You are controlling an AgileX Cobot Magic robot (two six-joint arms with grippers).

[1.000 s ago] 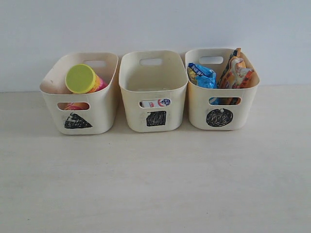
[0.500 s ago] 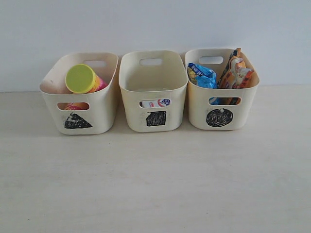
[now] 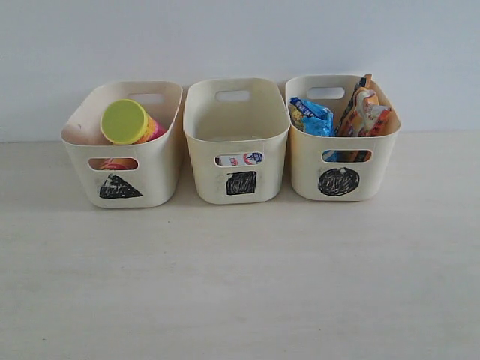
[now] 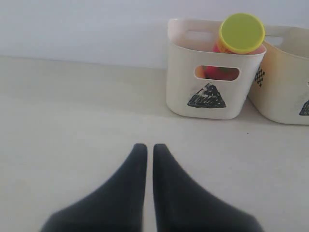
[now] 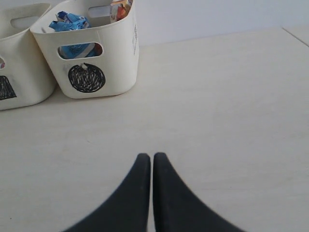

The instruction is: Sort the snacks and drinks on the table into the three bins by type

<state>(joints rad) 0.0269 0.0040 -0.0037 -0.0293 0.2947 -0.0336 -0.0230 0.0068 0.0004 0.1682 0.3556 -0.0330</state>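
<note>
Pink and yellow-orange chip tube (image 3: 150, 129) in the triangle bin (image 3: 154, 180), the left cream plastic tub marked with a black scribbled triangle. Leaning, long axis tilted. Round yellow-green lid (image 3: 124, 121) raised above the rim and facing front, base down inside, pink visible through the handle cutout.

Small white-and-blue carton (image 3: 241, 159) low in the square bin (image 3: 202, 176), the middle tub, seen only through the cutout, long axis across the bin.

Crumpled blue bag (image 3: 311, 116) and orange-white bag (image 3: 367, 112) in the circle bin (image 3: 304, 172), the right tub. Orange-white bag on edge, top above the rim, at the right wall.

Bins in a row, close side by side, at the back of the pale beige surface (image 3: 240, 285).

Left hand (image 4: 146, 147) above the surface, facing the triangle bin, fingers together, holding nothing. Right hand (image 5: 147, 157) likewise together, holding nothing, facing the circle bin.
</note>
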